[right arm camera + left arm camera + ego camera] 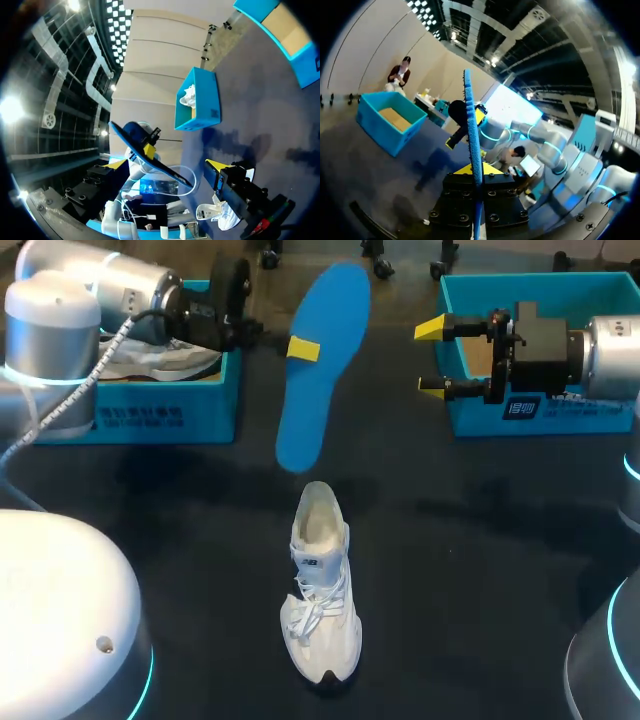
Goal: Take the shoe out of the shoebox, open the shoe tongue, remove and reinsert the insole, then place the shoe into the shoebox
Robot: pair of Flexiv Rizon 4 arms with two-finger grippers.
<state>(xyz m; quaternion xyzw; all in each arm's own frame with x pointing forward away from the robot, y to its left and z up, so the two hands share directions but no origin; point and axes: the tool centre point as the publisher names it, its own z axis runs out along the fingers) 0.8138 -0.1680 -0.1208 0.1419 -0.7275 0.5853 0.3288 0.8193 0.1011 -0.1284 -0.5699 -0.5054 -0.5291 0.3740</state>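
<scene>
Left claw [303, 348]: clamped across the thin blue foam insole [322, 360] about mid-length, held in the air. In my own wrist view the insole stands edge-on between my fingers.

Right claw [432, 358]: fingers wide, nothing in them, off to the side of the insole and apart from it.

White lace-up trainer [322, 590]: upright on its sole on the dark table [480, 570], below the left claw and nearer my base. Its collar opens upward, under the insole's narrower end but not touching it.

Handling, my guess:
- The insole looks light and floppy, so both free ends will likely bend under a push. A hold nearer one end should steer better.
- The trainer looks light with a soft upper. It may slide or tip, so the right claw should steady its heel.
- The loose laces could snag.

Room: open table all round the trainer. The teal plastic shoebox [600, 420] beyond my right claw and the second teal box [170, 415] by my left arm are well apart from it.
</scene>
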